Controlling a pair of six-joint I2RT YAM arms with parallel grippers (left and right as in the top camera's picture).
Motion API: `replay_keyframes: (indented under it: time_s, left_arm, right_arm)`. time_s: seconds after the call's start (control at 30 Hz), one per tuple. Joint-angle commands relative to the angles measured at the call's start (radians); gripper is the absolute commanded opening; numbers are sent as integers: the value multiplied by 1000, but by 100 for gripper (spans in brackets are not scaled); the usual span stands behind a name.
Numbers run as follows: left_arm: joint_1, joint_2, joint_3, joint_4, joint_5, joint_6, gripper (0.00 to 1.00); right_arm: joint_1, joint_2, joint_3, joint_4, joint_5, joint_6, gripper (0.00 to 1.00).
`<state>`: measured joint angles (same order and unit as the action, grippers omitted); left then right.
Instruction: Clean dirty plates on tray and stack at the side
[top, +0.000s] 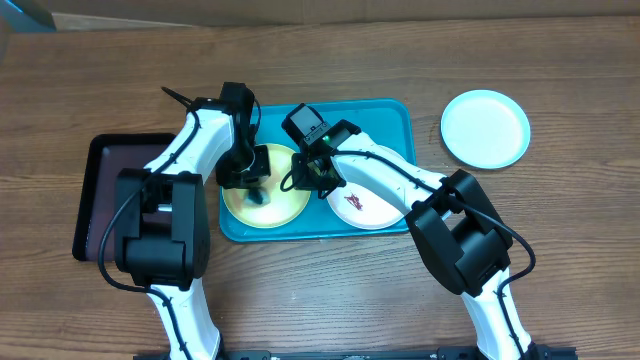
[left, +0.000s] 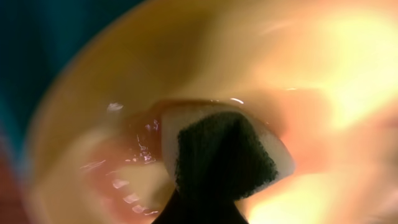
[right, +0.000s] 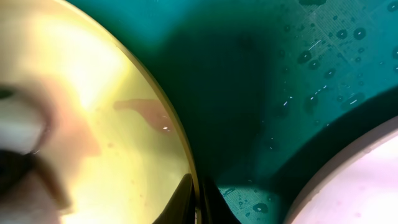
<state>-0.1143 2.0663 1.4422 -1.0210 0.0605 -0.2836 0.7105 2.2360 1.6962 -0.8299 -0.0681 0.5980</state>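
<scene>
The yellow-green plate (top: 287, 207) lies in the tray (top: 392, 116), left of frame centre. The left gripper (top: 254, 186), clamped on a sponge (left: 224, 155), presses on it; the right gripper (right: 198, 198) pinches its rim. If this thin pinch slips, scrubbing may shove the plate.

The wooden table (top: 580, 235) bears a turquoise tray (top: 388, 118), black tray (top: 105, 190), mint-blue plate (top: 485, 128)

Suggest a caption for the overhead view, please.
Left gripper holds sponge on yellow-green plate in tray; right gripper grips plate rim.
</scene>
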Motion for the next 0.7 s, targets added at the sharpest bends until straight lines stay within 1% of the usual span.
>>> replay_keyframes:
  time_s: [0.0, 0.1, 0.2, 0.33, 0.43, 0.53, 0.67]
  left_arm:
    - [18, 14, 24, -79, -296, -56, 4]
    - [18, 14, 108, -165, -359, -114, 4]
    - [18, 7, 221, -261, -389, -152, 4]
    - [18, -35, 349, -352, -391, -222, 4]
    - [18, -112, 375, -354, -378, -230, 4]
    - [24, -202, 375, -353, -383, -230, 4]
    - [66, -291, 375, -357, -382, -214, 4]
  right_arm:
    - [-11, 19, -13, -14, 60, -5, 4]
    - [-11, 19, -13, -14, 60, -8, 4]
    - [-11, 19, -13, -14, 60, -42, 4]
    - [-11, 15, -12, -30, 59, -54, 4]
    - [-10, -12, -12, -42, 55, -59, 4]
    - [-10, -69, -11, -37, 56, -114, 4]
    - [-10, -155, -11, -19, 71, -137, 4]
